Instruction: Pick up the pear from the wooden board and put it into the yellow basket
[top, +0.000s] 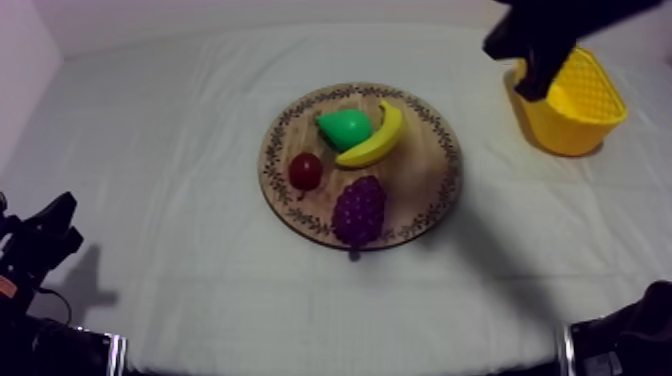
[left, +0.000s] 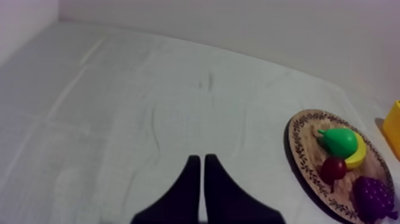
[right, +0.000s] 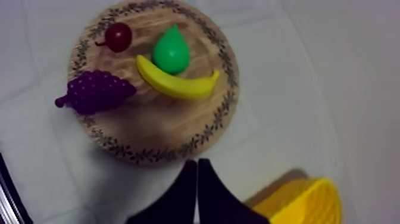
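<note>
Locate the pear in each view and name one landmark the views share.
Top view: pear on the board, just left of the banana.
Left wrist view: pear beside the banana, near the small red fruit.
Right wrist view: pear against the banana's curve.
Shared landmark: the banana.

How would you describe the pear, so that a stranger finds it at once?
Look at the round wooden board in the middle of the table. The pear lies at its far side, beside the banana; it alone is green.

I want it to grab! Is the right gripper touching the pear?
Apart. The right wrist view shows the right gripper shut, over bare cloth off the wooden board, the banana lying between it and the pear.
</note>
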